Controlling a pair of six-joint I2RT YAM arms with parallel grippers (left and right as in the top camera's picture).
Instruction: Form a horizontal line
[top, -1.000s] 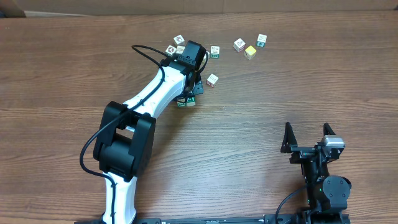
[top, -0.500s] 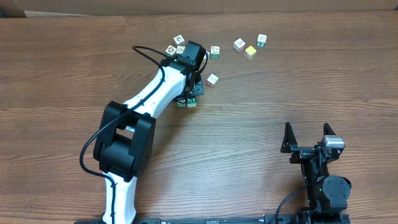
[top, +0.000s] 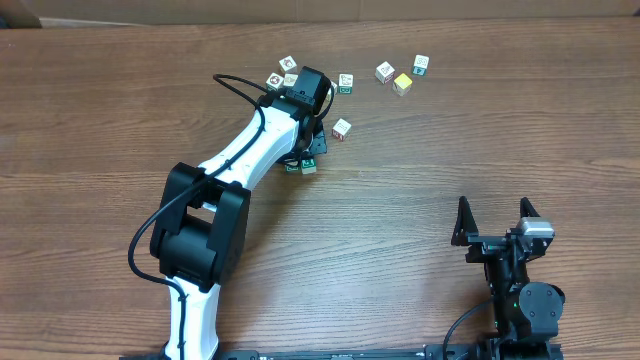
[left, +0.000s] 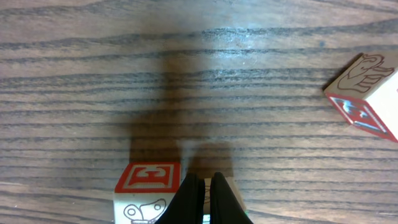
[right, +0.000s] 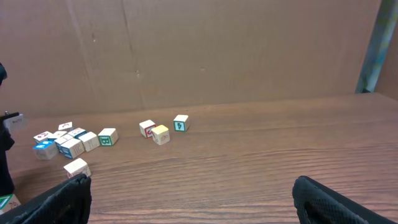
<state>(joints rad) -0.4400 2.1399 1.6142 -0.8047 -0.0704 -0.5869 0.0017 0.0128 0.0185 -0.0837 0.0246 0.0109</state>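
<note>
**Left gripper nudging cubes into a row**

The left gripper, closed on nothing, stands tip-down just beside a red-faced cube, probably a pushing step. The horizontal line lies mid-desk, mostly under the left arm. Its visible cubes run left-right. Next, bring over the loose cube. The right gripper is spread wide and holds nothing.

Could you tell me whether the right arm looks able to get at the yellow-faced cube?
Probably yes: the right gripper stands open and only bare table lies between it and the yellow-faced cube, though a red-marked cube sits close beside it.
</note>
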